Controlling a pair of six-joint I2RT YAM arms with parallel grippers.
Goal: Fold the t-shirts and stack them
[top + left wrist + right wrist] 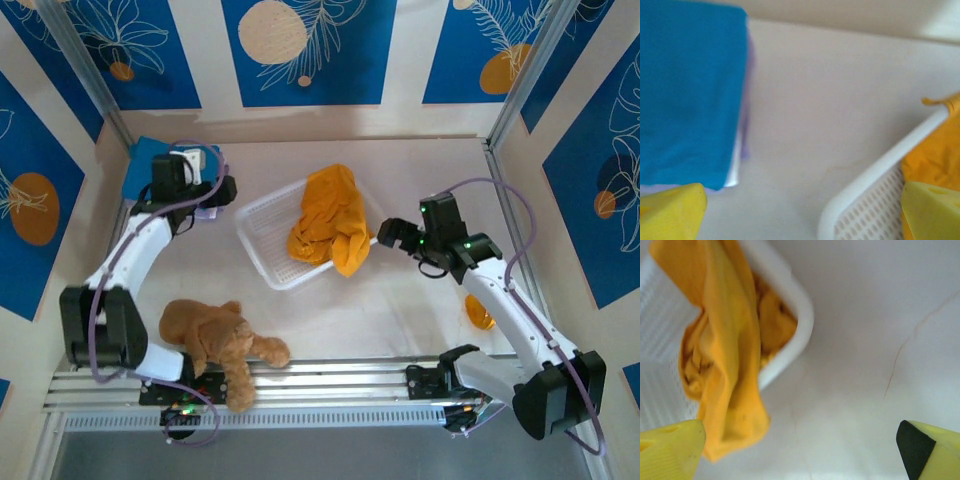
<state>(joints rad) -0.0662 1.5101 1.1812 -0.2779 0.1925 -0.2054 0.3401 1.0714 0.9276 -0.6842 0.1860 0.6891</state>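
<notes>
The mustard-orange t-shirt (328,222) lies crumpled at the middle of the top view. Most of it is bunched inside a white perforated basket (262,225), and its lower right part hangs over the basket's right rim onto the tabletop (400,170). In the right wrist view the cloth fills the upper left and spills over the rounded basket corner, ending in a loose flap on the bare surface.

The blue t-shirt (140,165) sits folded into a rectangle in the upper left of the top view, near the back wall. In the left wrist view it takes up the upper left, and a thin strip of the lilac t-shirt (745,140) shows along its right edge, lying underneath it.

The left hand (225,190) hangs between the folded pile and the basket, released, with its yellow fingertips (670,210) spread wide at the bottom corners of its own view and nothing between them. The right hand (388,235) hovers just right of the basket and the draped cloth, also released, its jaws wide apart over bare tabletop and not touching the shirt.

A brown teddy (215,340) lies in the lower left of the top view, at the near edge. A small orange cup (478,312) sits at the right, partly behind the right arm.
</notes>
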